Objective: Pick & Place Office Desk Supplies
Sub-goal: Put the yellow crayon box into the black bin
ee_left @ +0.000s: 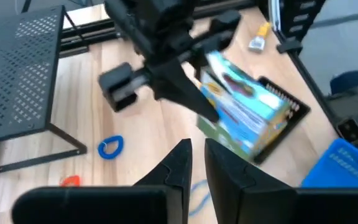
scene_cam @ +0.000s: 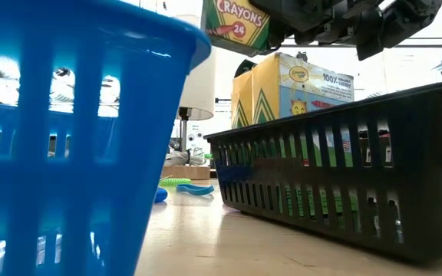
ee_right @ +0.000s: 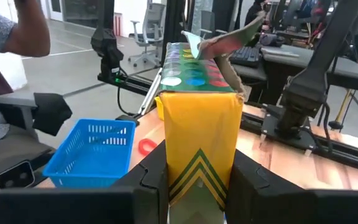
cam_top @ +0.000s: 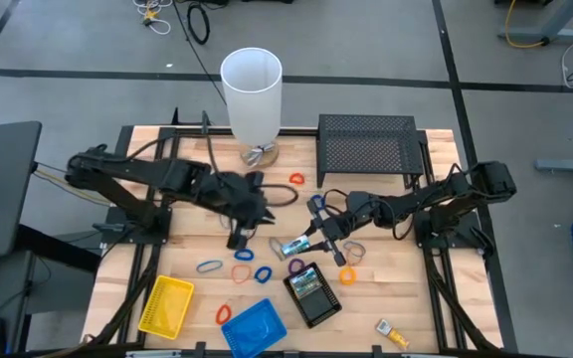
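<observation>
Right now the crayon box (cam_top: 296, 246) is off the counter (cam_top: 416, 308), pinched at its sides by the right hand (ee_right: 197, 180), just up and left of the black tray (cam_top: 312, 294) as the overhead camera shows it. The box's top flap (ee_right: 219, 42) stands open, and its yellow face with green chevrons sits squeezed between the two dark fingers (ee_right: 151, 180). From table height the box (scene_cam: 236, 23) hangs above the black tray (scene_cam: 344, 176), where a second crayon box (scene_cam: 294, 96) already stands upright inside.

The left hand (cam_top: 239, 237) hovers just left of the held box, and its fingers (ee_left: 179, 171) stand slightly parted with a narrow gap and nothing between them.

Left of the black tray lie the blue tray (cam_top: 254, 328) and, farther left, the yellow tray (cam_top: 166, 305), both near the counter's front edge. Coloured rubber bands lie scattered between the trays and the hands, among them a blue loop (cam_top: 263, 274), an orange loop (cam_top: 347, 275) and a red loop (cam_top: 243, 257). A small yellow item (cam_top: 393, 333) lies to the tray's right, near the front corner. Behind the hands stand a tall white cylinder (cam_top: 252, 94) and a black mesh rack (cam_top: 368, 144). A person's arm (ee_right: 33, 28) shows in the room beyond the counter.
</observation>
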{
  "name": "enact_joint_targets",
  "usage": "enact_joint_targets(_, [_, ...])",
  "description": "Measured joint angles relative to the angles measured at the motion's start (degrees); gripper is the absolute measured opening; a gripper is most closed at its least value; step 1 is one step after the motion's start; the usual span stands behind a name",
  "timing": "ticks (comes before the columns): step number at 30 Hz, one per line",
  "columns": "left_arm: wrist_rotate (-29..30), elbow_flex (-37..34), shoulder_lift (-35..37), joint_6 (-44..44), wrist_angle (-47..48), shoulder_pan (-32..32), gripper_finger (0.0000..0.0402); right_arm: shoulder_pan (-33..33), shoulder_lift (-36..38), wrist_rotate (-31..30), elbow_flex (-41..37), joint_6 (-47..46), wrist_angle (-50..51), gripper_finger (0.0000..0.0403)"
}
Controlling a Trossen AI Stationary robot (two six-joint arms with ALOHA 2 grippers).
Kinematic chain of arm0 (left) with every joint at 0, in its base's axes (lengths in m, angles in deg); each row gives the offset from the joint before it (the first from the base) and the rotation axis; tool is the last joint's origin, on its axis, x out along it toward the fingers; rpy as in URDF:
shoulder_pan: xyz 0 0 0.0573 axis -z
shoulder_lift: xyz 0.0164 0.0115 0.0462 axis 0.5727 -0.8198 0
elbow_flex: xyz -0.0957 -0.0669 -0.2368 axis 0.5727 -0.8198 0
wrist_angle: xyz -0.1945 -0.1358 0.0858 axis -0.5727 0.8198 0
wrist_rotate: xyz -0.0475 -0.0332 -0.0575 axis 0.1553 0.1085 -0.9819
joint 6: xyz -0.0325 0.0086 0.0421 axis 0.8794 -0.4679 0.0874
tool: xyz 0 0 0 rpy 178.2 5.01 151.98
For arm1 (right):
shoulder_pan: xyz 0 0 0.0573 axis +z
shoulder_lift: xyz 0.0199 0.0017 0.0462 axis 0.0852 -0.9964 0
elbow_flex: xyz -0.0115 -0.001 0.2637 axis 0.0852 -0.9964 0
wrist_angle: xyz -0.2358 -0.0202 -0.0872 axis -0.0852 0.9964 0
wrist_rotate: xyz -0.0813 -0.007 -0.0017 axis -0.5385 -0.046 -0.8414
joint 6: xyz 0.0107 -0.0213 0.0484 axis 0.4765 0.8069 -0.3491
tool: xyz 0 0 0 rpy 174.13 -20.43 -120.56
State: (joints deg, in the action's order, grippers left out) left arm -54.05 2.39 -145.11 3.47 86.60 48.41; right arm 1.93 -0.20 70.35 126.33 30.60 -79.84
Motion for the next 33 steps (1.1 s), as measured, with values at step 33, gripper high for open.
enact_joint_targets(33, [12.49, -45.44, 8.10, 1.44, -49.87, 11.09, 0.0053, 25.20, -0.24, -19.52, -1.40, -8.41, 7.92, 0.0100])
